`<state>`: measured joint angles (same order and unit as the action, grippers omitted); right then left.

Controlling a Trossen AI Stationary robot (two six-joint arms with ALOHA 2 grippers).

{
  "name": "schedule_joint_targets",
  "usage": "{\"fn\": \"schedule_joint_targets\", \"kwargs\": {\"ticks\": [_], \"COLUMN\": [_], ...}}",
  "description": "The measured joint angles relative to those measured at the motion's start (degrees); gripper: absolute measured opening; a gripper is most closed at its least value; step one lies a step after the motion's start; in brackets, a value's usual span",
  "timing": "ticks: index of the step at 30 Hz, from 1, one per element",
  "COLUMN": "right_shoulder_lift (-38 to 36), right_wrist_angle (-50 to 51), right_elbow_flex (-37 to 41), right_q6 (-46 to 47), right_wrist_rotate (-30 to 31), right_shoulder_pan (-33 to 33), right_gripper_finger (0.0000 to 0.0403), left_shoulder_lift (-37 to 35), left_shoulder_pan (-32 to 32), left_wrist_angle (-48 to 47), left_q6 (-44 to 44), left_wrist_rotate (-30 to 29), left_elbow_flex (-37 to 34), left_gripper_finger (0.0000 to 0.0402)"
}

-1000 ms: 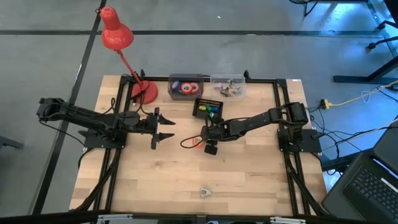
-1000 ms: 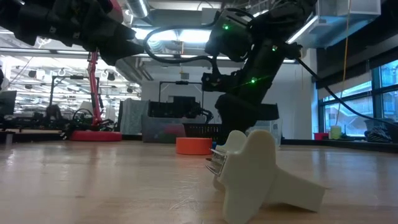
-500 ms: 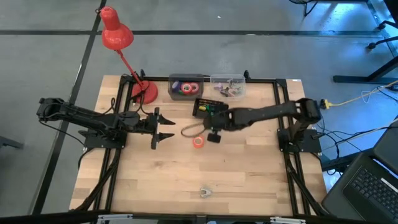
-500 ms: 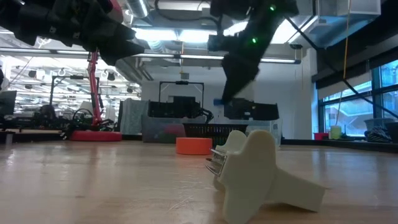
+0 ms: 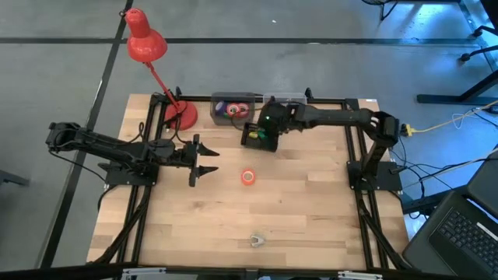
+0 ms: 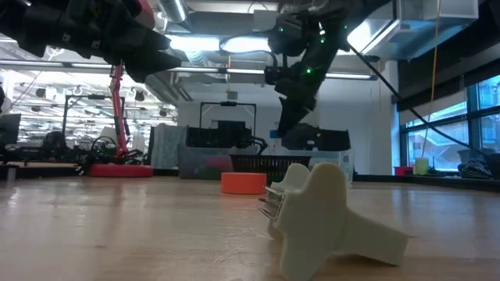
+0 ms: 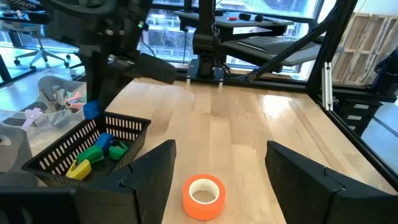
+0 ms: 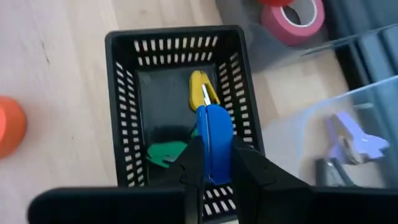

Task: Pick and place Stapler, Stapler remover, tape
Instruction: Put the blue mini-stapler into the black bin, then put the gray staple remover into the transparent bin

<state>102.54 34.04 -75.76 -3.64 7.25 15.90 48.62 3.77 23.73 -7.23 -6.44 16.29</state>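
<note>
Right gripper (image 8: 211, 163) clenched on a blue stapler (image 8: 214, 140), probably light, rigid and slick-shelled, pinched across its narrow flanks above the black basket (image 8: 124, 112); left gripper (image 5: 204, 160) released, idle near the orange tape (image 5: 248, 177).

Even overhead light on my pale wooden tabletop (image 5: 311, 202), shadows soft and short. Bright ceiling strip lights (image 6: 234, 43) glare in the low view, leaving my arms dark silhouettes. The near white plastic claw-shaped remover (image 6: 320, 215) is soft-focused. My right wrist view blurs toward its edges.
</note>
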Motion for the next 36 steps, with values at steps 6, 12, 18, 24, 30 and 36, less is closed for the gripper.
{"fn": "schedule_joint_targets", "kwargs": {"ticks": [6,12,18,24,30,36], "right_shoulder_lift": [0.0,0.0,0.0,0.0,0.0,-0.4], "right_wrist_angle": [-4.5,-7.0,-9.3,-11.7,-11.7,-11.3], "right_elbow_flex": [3.9,6.7,6.8,6.8,6.8,6.8], "right_q6": [0.8,1.8,3.6,3.6,3.4,6.0], "right_wrist_rotate": [-6.1,-7.5,-7.5,-7.4,-7.4,-21.8], "right_shoulder_pan": [2.6,3.2,3.3,3.3,3.3,-0.3], "right_gripper_finger": [0.0045,0.0045,0.008,0.0181,0.0227,0.0226], "left_shoulder_lift": [0.0,0.0,0.0,0.0,0.0,0.0], "left_shoulder_pan": [0.0,0.0,0.0,0.0,0.0,0.0], "left_wrist_angle": [-0.9,-1.0,-1.0,-1.0,-1.0,-1.6], "left_q6": [-0.1,-0.1,-0.1,-0.1,-0.1,-0.9], "left_wrist_rotate": [0.0,0.0,-0.1,0.0,0.0,0.0], "left_elbow_flex": [0.0,0.0,0.0,0.0,0.0,0.0], "left_gripper_finger": [0.0239,0.0239,0.0239,0.0239,0.0239,0.0239]}}
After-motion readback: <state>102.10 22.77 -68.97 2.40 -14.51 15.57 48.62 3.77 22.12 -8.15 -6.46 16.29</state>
